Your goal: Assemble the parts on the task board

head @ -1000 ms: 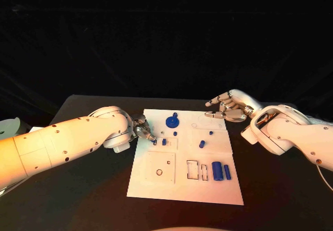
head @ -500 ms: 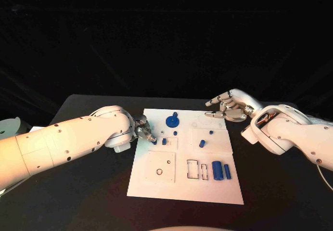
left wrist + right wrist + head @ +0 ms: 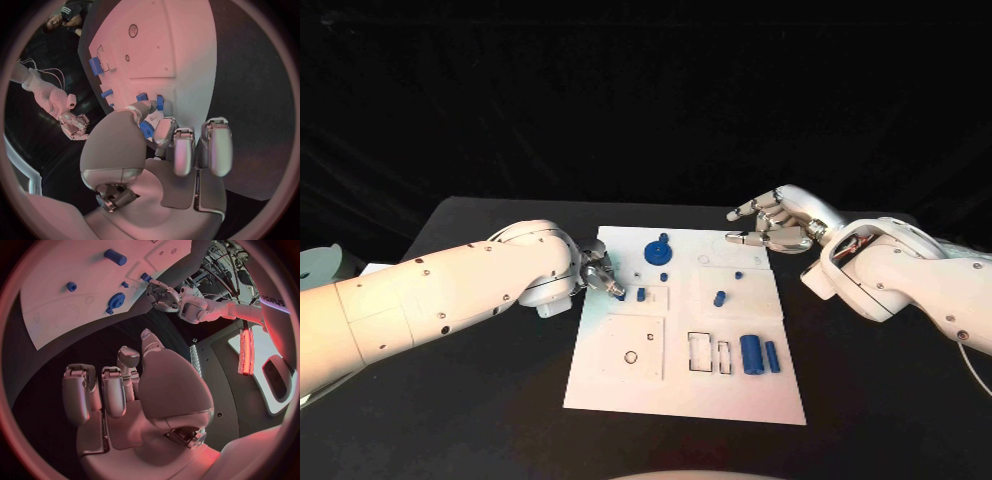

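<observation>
Several blue pieces are spread over the white board [image 3: 678,400], which lies flat in the middle of the black table [image 3: 473,400], and most look loose rather than fitted, so I judge the assembly to be at an early stage. A round gear-like piece [image 3: 658,249] sits near the far end, a short peg [image 3: 720,298] lies at mid-board, and two long bars [image 3: 760,355] lie side by side near the right edge beside open rectangular slots [image 3: 710,352]. The left hand [image 3: 600,275] is down at the board's left edge, its fingertips [image 3: 145,107] closing around a small blue block [image 3: 620,294] with another small piece [image 3: 640,294] just beside it; whether the block is actually pinched or only touched I cannot tell. The right hand [image 3: 773,222] hovers above the board's far right corner, fingers loosely curled and apart, holding nothing. The slots and round holes look unfilled, so most placing is left.
</observation>
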{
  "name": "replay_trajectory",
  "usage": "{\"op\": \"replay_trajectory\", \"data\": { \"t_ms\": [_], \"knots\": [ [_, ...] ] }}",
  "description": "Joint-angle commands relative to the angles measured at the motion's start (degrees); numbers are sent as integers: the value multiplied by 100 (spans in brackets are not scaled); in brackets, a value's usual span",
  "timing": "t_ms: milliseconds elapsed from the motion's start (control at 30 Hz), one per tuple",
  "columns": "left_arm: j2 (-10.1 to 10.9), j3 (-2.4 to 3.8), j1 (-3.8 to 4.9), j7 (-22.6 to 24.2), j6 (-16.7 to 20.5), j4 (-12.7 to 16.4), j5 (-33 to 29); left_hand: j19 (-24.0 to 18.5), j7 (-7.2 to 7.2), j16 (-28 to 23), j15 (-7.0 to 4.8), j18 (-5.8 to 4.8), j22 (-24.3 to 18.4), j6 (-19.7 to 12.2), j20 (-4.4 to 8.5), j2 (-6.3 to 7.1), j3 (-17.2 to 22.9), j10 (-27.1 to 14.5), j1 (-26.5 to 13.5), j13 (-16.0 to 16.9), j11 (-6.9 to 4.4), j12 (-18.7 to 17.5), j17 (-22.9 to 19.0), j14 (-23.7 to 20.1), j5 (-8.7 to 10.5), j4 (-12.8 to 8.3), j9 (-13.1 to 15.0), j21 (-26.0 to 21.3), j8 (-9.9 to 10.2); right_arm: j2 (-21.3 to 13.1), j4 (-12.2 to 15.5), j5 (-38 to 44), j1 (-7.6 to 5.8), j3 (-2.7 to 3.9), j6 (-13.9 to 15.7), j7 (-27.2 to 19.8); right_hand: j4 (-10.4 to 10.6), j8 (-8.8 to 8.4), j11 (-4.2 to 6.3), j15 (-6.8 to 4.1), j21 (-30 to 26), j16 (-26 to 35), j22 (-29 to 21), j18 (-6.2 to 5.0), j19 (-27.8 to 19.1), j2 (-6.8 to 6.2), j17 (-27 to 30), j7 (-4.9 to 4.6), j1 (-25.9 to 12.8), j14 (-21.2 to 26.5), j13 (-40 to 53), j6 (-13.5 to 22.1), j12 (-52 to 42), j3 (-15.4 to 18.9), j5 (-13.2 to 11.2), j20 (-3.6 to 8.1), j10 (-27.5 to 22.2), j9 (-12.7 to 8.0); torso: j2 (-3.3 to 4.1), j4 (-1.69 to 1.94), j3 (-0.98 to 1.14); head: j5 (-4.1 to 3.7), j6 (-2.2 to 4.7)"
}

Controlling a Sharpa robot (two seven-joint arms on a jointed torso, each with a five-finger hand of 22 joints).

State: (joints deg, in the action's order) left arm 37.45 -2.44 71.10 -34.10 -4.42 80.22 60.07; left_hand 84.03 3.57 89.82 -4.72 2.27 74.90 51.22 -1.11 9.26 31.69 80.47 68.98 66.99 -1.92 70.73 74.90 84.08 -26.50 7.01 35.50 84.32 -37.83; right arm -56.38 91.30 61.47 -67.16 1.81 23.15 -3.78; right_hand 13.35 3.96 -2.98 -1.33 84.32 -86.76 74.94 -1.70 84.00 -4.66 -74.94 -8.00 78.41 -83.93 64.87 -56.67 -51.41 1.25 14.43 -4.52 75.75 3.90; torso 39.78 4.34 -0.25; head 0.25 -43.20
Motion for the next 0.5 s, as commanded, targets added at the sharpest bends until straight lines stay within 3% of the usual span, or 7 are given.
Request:
{"op": "replay_trajectory", "data": {
  "t_ms": [33, 500],
  "knots": [
    [-15, -13, -19, -78, -245, 1, 21, 352, -131, 18, -47, -50, 877, 161, 18, -56, 686, -2, -22, -18, -17, -30, 1510, 592, -29, -657, 3, 2, -37, -2, 12, 21, 4, 0, -71, -21, -4, 1, 16, -9, -18, 28, 466, -68, 91, 41, -963, 11, 0, -478, -5, -25, 25, 37, 20, -7, -37, 6, 2, 2, -1, -5, -10],
    [-128, -21, -18, -191, -524, -113, 27, 348, -194, 18, -71, -47, 869, 262, 30, 0, 509, 20, -269, -204, -52, -181, 1510, 592, 3, -608, -92, -14, 12, -13, 23, 21, 4, 0, -72, -17, -4, 1, 16, -9, -18, 28, 466, -68, 91, 41, -963, 11, 0, -478, -5, -25, 25, 37, 20, -7, -37, 6, 7, 0, -1, -9, -31]
  ]
}}
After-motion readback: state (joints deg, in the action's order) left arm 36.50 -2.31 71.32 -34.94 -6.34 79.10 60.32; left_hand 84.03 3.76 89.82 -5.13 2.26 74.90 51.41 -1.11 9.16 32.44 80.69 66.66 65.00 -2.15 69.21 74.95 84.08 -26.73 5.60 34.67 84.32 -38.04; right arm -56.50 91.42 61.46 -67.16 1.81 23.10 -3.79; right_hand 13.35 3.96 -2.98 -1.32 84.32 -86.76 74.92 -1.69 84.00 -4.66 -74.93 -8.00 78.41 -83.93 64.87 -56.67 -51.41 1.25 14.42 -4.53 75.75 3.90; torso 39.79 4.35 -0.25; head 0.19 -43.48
